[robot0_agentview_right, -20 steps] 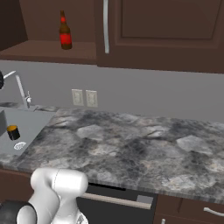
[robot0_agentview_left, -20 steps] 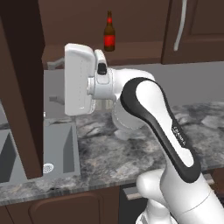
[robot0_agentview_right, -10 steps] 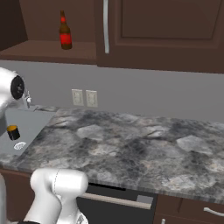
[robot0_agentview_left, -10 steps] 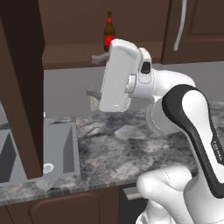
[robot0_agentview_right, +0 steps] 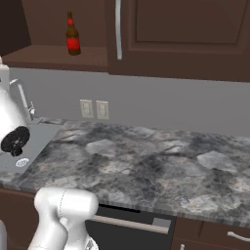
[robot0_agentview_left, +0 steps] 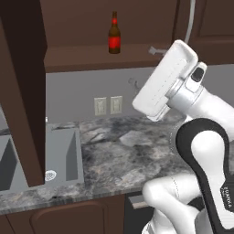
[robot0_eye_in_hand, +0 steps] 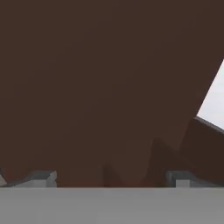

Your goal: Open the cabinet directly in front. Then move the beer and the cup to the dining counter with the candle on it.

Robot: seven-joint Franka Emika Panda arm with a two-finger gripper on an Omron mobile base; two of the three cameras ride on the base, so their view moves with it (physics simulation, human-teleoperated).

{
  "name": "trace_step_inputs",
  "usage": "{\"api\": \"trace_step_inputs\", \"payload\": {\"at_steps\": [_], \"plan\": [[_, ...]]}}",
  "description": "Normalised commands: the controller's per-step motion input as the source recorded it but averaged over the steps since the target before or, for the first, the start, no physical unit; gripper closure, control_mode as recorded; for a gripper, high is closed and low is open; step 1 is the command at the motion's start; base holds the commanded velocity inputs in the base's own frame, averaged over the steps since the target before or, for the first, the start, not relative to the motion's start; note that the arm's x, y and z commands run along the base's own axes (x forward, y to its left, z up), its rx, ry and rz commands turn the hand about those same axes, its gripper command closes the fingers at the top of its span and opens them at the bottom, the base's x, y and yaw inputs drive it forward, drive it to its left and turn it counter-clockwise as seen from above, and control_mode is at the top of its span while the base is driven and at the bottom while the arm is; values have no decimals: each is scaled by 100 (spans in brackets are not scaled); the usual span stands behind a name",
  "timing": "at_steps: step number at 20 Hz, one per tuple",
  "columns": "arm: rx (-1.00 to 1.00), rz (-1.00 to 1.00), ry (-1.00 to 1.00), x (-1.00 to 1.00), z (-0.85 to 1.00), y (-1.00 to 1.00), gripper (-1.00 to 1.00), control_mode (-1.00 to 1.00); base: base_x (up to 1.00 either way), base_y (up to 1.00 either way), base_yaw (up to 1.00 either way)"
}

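Facing dark brown wood at close range, the tool (robot0_eye_in_hand: 111,177) has its two small grey fingertips (robot0_eye_in_hand: 41,177) spread wide apart with nothing between them. In the left base view the white hand is raised against the front edge of the shelf, toward its right end, just beside the closed right door with its long silver bar handle (robot0_agentview_left: 190,20).

The small brown glass beer bottle with red label and red cap (robot0_agentview_left: 114,34) stands upright on that shelf inside the dark brown wooden wall cabinet (robot0_agentview_right: 185,39), near the shelf's front edge and well to the left of the hand. Its long axis is vertical. The left door (robot0_agentview_left: 20,91) hangs swung open over the sink.

So the bottle lies leftward along the shelf and slightly above the hand; a reach would probably need the hand to travel left and meet the bottle's body from the front. The black cup cannot be made out.

Below, the grey marbled stone counter (robot0_agentview_right: 146,161) carries nothing near its front edge.
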Motion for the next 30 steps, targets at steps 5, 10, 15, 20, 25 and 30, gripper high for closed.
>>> {"api": "trace_step_inputs", "payload": {"at_steps": [5,10,15,20,25,30], "plan": [[55,-32,54,0,26,-82,-100,-100,0,0,0],[57,-17,53,0,29,-91,-100,-100,0,0,0],[35,-7,14,0,23,-88,-100,-100,0,0,0],[12,0,5,0,11,-63,-100,-100,0,0,0],[7,8,8,2,0,-66,-100,-100,0,0,0],[3,9,8,26,-2,-60,-100,-100,0,0,0]]}}
